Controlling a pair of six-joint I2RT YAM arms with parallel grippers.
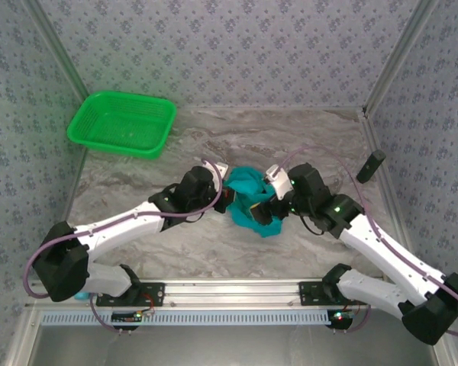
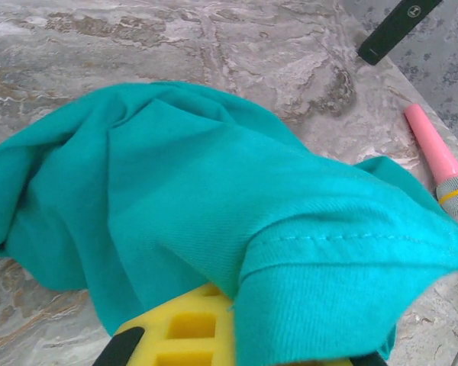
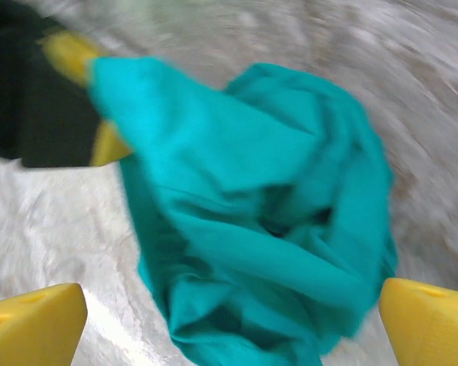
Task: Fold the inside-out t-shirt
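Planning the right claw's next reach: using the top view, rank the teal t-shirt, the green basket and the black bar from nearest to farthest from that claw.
1. teal t-shirt: mid-table, directly in front of the right claw.
2. black bar: by the right wall.
3. green basket: far left corner.

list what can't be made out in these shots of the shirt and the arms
- Top view: the t-shirt is bunched up and covers the tips of the left jaws.
- Left wrist view: cloth drapes over the yellow fingers, and the bottom edge cuts them off.
- Right wrist view: motion blur smears the folds, so sleeves and collar can't be told apart.
- Left wrist view: the pink stick runs off the right edge, the black bar off the top.
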